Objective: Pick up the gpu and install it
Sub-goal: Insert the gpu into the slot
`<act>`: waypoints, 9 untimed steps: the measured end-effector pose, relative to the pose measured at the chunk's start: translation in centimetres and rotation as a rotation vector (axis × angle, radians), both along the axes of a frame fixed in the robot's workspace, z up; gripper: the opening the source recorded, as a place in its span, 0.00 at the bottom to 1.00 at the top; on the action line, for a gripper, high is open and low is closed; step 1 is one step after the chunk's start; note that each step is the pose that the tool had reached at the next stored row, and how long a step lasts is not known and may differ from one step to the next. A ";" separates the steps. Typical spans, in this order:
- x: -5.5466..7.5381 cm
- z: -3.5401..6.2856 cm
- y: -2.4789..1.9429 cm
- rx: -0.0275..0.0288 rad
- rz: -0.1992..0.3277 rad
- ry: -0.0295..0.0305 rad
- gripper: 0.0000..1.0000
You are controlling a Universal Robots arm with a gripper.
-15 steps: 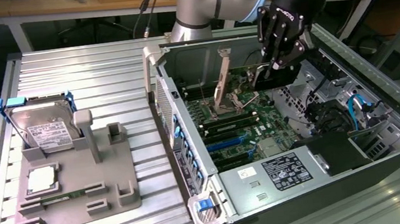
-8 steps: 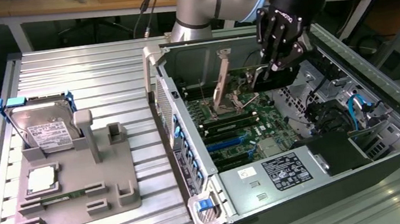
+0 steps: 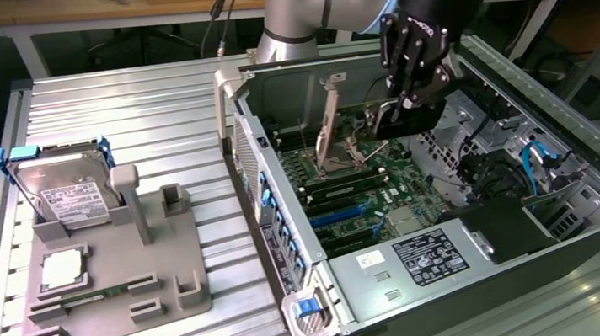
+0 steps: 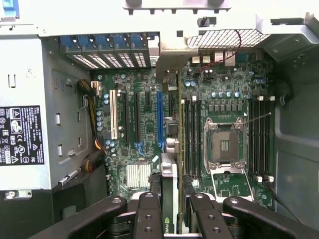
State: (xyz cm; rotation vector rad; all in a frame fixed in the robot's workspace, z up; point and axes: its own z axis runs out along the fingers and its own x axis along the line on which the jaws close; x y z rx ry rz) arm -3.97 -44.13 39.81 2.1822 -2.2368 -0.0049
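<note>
Over the open computer case (image 3: 574, 188), the black pincer (image 3: 411, 104) hangs with its jointed fingers (image 4: 149, 214) clamped on the gpu (image 4: 169, 199), a thin flat card seen edge-on in the wrist view, with a dark strip and a silver metal edge. The card is held above the green motherboard (image 4: 144, 144), just beside the blue slot (image 4: 160, 119) and the long black slots. The case is a grey sheet-metal box holding the board, an open square CPU socket (image 4: 224, 147), a boxy power supply (image 3: 429, 255) with a black label, and blue cables (image 3: 537, 162). On the ribbed metal surface (image 3: 99, 97), a grey plastic tray (image 3: 165, 272) carries an upright silver hard drive (image 3: 64, 182) in a blue frame, a square chip (image 3: 63, 269) and a slim green memory stick (image 3: 88, 295).
</note>
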 end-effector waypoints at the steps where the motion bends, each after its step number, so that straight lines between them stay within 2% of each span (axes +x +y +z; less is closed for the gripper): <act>1: -0.1 -0.02 0.00 0.0000 0.000 0.0000 0.27; 9: -0.8 -0.14 0.00 0.0001 0.000 -0.0002 0.27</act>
